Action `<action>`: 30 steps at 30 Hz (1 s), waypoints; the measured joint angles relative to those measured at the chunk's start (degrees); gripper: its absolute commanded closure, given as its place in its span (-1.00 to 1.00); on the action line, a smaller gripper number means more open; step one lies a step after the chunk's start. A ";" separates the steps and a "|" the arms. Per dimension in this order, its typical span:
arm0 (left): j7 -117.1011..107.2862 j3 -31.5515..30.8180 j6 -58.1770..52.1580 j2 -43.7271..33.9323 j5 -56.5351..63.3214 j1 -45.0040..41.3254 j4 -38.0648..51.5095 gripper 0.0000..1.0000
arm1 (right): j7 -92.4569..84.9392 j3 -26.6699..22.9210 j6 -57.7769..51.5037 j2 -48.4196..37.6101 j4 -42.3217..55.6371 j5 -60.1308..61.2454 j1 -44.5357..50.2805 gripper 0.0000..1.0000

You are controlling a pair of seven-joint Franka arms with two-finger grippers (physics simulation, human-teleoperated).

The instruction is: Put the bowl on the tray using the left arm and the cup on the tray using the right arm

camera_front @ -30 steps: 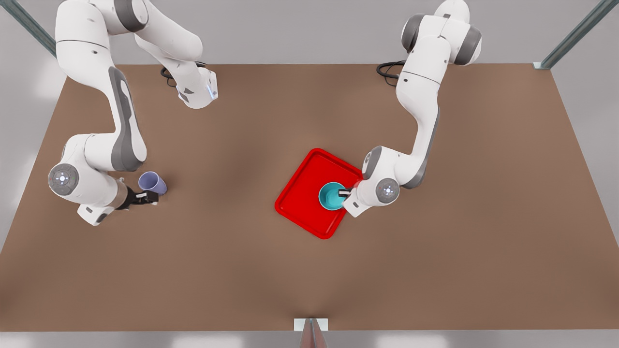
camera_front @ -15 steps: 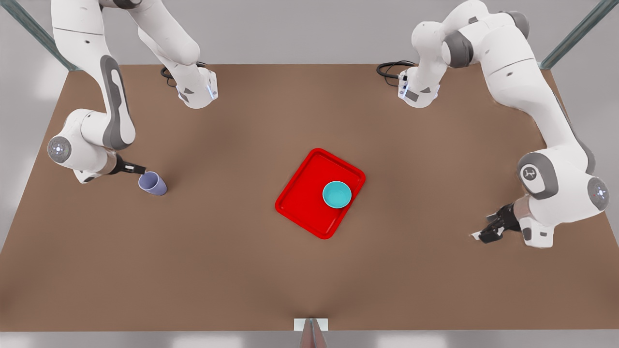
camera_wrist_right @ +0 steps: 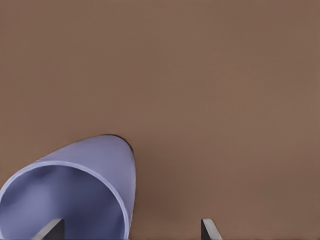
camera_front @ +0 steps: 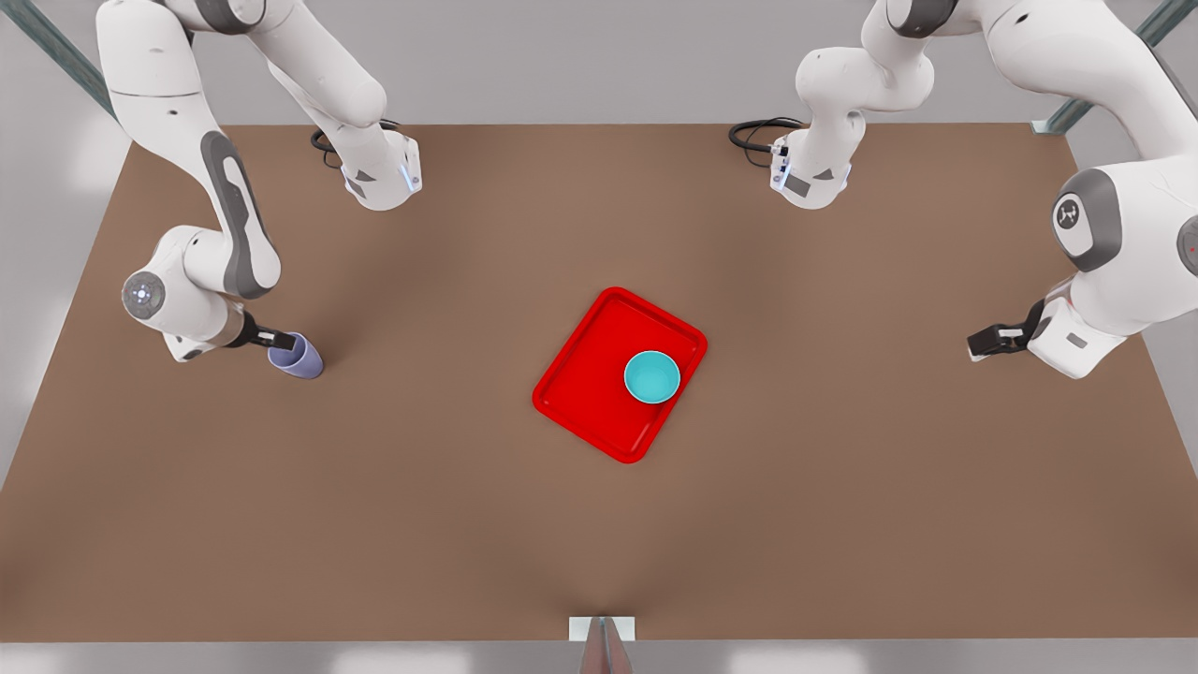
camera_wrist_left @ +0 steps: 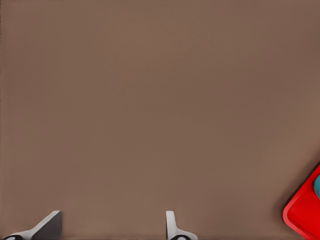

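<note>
Right end effector (camera_front: 281,338) apart astride cup (camera_front: 296,356) rim; left end effector (camera_front: 983,341) apart, empty; bowl (camera_front: 652,377) on tray (camera_front: 590,384).

turquoise bowl (camera_front: 652,377) upright on red tray (camera_front: 590,393); lavender cup (camera_front: 296,356) upright on table, well apart from tray

Bare table (camera_front: 449,487) lies between the cup (camera_front: 296,356) at the front view's left and the tray (camera_front: 585,388) at centre. The bowl (camera_front: 652,377) fills the tray's right part; its left part is free. The left gripper (camera_front: 978,343) hangs open far right, well apart
</note>
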 measured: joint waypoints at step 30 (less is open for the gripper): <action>0.09 0.07 -2.38 0.22 0.75 0.01 -0.18 -1.00 | 0.07 0.27 -2.61 6.03 4.62 -3.87 -0.61 -0.18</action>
